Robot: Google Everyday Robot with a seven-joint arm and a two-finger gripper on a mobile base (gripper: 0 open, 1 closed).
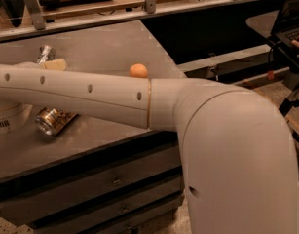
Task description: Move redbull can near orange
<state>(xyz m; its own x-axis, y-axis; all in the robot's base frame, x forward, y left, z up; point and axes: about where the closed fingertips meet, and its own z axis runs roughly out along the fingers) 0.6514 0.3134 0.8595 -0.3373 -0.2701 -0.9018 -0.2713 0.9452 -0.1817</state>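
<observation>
The redbull can is a slim silver can lying on its side at the back left of the grey table. The orange sits on the table to the right of it, near the right edge, just above my arm. My white arm crosses the whole view from the right towards the left, over the table. The gripper is near the left edge of the frame, mostly hidden behind my arm. A round white wrist part with a barcode label shows at the left edge.
A fatter gold-brown patterned can lies on its side under my arm at the front left. A pale yellow edge of the gripper shows next to the redbull can. A metal rail runs behind the table. Drawers are below the table front.
</observation>
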